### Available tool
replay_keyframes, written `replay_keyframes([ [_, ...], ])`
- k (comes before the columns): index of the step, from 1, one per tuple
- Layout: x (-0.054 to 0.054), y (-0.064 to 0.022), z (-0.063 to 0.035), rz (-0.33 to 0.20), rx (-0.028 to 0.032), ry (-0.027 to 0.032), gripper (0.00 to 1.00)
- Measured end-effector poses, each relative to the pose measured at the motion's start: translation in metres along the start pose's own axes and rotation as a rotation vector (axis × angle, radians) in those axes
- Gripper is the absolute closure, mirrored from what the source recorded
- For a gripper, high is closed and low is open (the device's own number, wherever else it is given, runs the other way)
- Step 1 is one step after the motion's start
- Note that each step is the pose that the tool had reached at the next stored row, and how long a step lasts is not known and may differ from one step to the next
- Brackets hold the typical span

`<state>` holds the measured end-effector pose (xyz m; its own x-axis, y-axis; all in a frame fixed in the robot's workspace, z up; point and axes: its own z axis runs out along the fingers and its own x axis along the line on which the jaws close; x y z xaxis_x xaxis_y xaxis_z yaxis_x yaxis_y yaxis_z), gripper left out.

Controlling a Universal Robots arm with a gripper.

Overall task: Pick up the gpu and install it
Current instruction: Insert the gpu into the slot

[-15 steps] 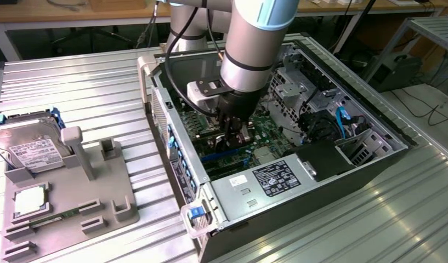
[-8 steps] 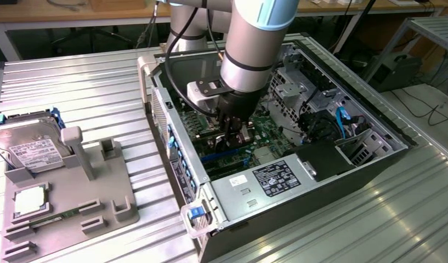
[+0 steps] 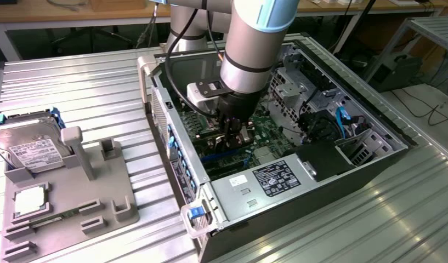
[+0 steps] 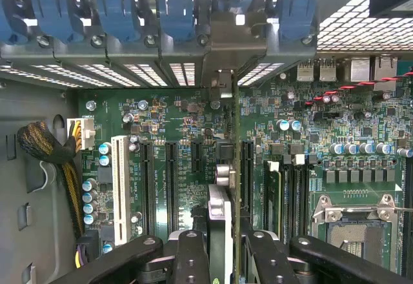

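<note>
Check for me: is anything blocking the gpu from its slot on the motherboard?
Nothing visible does. The gripper holds the gpu edge-on right over the motherboard, among bare expansion slots; the slot directly beneath it is hidden by the card itself.

We log a silver-grey tubular arm (image 3: pixel 247 49) with a light-blue joint cap (image 3: pixel 276 13), a thin black band (image 3: pixel 242 68) and a black cable (image 3: pixel 181 33) alongside. Pale grey box (image 3: pixel 203 96) at the wrist. Black pincer (image 3: pixel 234 137); its fingers (image 4: pixel 191 261) carry round screw heads.
</note>
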<state>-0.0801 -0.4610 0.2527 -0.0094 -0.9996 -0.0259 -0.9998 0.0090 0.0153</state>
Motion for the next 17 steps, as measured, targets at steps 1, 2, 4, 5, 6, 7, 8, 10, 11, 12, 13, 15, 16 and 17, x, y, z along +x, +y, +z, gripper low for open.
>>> replay_keyframes([
  [1,0.0,0.0,0.0005,0.0,-0.0007,0.0,0.72],
  [2,0.0,0.0,0.0005,0.0,-0.0008,0.0001,0.72],
  [4,0.0001,0.0,0.0004,0.0,-0.001,0.0003,0.72],
  [5,0.0001,0.0,0.0004,0.0,-0.001,0.0003,0.72],
  [6,0.0001,0.0,0.0004,0.0,-0.0011,0.0003,0.72],
  [7,0.0001,0.0,0.0004,0.0,-0.0011,0.0004,0.72],
  [8,0.0001,0.0,0.0004,0.0,-0.0011,0.0003,0.72],
  [10,0.0,0.0,0.0004,0.0,-0.0011,0.0003,0.72],
  [11,0.0001,0.0,0.0004,0.0,-0.0011,0.0004,0.72],
  [12,0.0001,0.0,0.0004,0.0,-0.0011,0.0003,0.72],
  [13,0.0001,0.0,0.0004,0.0,-0.0012,0.0003,0.72],
  [15,0.0,0.0,0.0004,0.0,-0.0011,0.0003,0.72],
  [16,0.0001,0.0,0.0004,0.0,-0.0012,0.0004,0.72],
  [17,0.0001,-0.0006,0.0004,0.0,-0.0013,0.0003,0.72],
])
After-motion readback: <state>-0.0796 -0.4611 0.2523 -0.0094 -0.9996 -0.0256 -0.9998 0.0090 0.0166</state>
